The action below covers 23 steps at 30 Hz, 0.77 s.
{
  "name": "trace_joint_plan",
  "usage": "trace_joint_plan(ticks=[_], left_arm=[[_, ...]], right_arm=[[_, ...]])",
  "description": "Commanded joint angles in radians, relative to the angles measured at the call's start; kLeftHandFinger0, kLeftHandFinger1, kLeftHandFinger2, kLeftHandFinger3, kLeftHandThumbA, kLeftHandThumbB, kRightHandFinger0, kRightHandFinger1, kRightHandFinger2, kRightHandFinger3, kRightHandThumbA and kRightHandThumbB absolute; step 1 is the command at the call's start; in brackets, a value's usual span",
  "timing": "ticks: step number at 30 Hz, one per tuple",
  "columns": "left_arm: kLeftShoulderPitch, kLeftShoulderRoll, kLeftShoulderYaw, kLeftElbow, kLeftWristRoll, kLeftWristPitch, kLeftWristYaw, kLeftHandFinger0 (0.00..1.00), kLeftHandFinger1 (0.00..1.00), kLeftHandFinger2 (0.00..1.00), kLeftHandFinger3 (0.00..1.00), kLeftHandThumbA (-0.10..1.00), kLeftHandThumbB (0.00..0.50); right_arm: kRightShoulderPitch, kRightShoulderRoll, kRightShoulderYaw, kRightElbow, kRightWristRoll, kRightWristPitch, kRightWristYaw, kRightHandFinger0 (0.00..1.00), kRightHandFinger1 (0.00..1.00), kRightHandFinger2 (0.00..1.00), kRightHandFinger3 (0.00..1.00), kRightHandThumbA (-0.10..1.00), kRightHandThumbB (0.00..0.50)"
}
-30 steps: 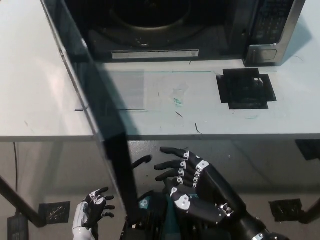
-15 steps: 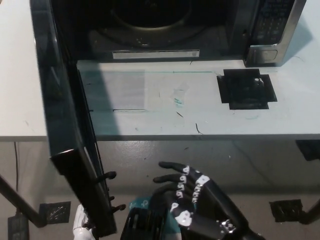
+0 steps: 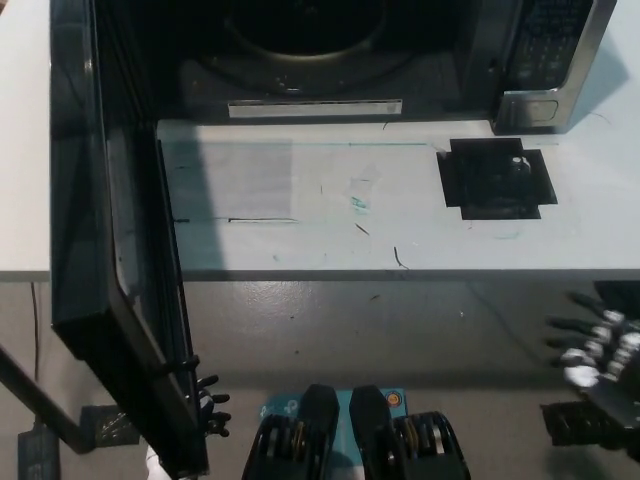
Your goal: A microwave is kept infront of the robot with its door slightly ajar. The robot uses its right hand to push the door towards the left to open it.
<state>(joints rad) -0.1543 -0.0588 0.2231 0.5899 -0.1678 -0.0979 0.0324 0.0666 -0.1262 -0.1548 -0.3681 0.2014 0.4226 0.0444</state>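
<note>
Reading the scene: microwave point(image 3: 330, 60) at the back of the white counter point(image 3: 330, 230), cavity exposed and dark inside.
Door: the microwave door point(image 3: 115, 260) stands swung wide out to the robot's left, hinged at the left side of the oven; its free edge hangs out past the counter's front edge, low in the picture.
Control panel: keypad point(image 3: 545, 45) visible at the oven's right side, unobstructed.
Right hand: black right hand point(image 3: 600, 345) sits at the far right edge of the view, below the counter front, well apart from the door; fingers spread, holding nothing.
Left hand: white left hand point(image 3: 205, 410) low at the left, mostly hidden behind the door's lower edge; only dark fingertips show, apart from each other, nothing held as far as can be seen.
Counter mark: black taped square point(image 3: 498, 178) on the counter in front of the keypad; not involved.
Step in hand: judged as the close of the push; door looks fully open, no contact with it.
Next move: judged to call for little more than parking the right arm clear; if more opening were wanted, the hand would have to travel back across to the door's inner face.
</note>
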Motion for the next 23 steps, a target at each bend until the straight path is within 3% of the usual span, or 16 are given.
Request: trace_joint_plan(ticks=[1, 3, 4, 7, 9, 12, 13, 14, 19, 23], left_arm=[[-0.028, -0.004, -0.007, 0.000, 0.001, -0.040, 0.013, 0.29, 0.33, 0.41, 0.55, 0.22, 0.036], [-0.027, -0.004, -0.007, -0.004, 0.001, -0.037, 0.014, 0.30, 0.33, 0.41, 0.55, 0.21, 0.034], [-0.028, -0.004, -0.008, -0.003, 0.002, -0.040, 0.013, 0.29, 0.33, 0.41, 0.55, 0.21, 0.031], [-0.027, -0.003, -0.007, -0.006, 0.001, -0.038, 0.012, 0.30, 0.33, 0.41, 0.55, 0.21, 0.033], [-0.028, -0.004, -0.003, -0.004, -0.005, -0.036, 0.010, 0.30, 0.34, 0.42, 0.55, 0.21, 0.042], [-0.024, -0.004, -0.005, -0.015, -0.006, -0.026, 0.007, 0.31, 0.35, 0.43, 0.54, 0.21, 0.039], [-0.024, -0.002, -0.007, -0.013, -0.002, -0.032, 0.005, 0.32, 0.35, 0.42, 0.55, 0.21, 0.034], [-0.025, -0.001, -0.007, -0.011, 0.000, -0.034, 0.007, 0.30, 0.33, 0.41, 0.54, 0.21, 0.039], [-0.035, -0.001, -0.010, -0.002, 0.002, -0.042, 0.007, 0.31, 0.34, 0.43, 0.55, 0.21, 0.027], [-0.035, -0.001, -0.011, -0.002, 0.006, -0.046, 0.009, 0.33, 0.36, 0.44, 0.55, 0.21, 0.032]], right_arm=[[0.005, 0.001, -0.067, 0.072, -0.009, -0.096, -0.046, 0.42, 0.54, 0.62, 0.78, 0.30, 0.101], [0.006, 0.005, -0.081, 0.127, -0.019, -0.130, -0.050, 0.47, 0.58, 0.63, 0.78, 0.36, 0.149], [0.006, 0.008, -0.086, 0.158, -0.025, -0.144, -0.056, 0.44, 0.57, 0.64, 0.77, 0.37, 0.175], [0.005, 0.005, -0.089, 0.237, -0.036, -0.190, -0.051, 0.42, 0.55, 0.64, 0.73, 0.38, 0.199], [0.011, 0.006, -0.074, 0.267, -0.055, -0.213, -0.049, 0.43, 0.56, 0.60, 0.74, 0.43, 0.178], [0.011, 0.012, -0.070, 0.296, -0.063, -0.227, -0.055, 0.44, 0.55, 0.57, 0.75, 0.45, 0.192], [0.012, 0.023, -0.069, 0.318, -0.065, -0.241, -0.061, 0.34, 0.49, 0.55, 0.74, 0.42, 0.200], [0.012, 0.024, -0.066, 0.331, -0.072, -0.248, -0.064, 0.34, 0.48, 0.55, 0.75, 0.42, 0.200], [0.005, 0.024, -0.068, 0.356, -0.082, -0.266, -0.070, 0.32, 0.48, 0.54, 0.74, 0.45, 0.218], [0.006, 0.025, -0.068, 0.359, -0.083, -0.260, -0.072, 0.35, 0.49, 0.54, 0.73, 0.44, 0.196]])
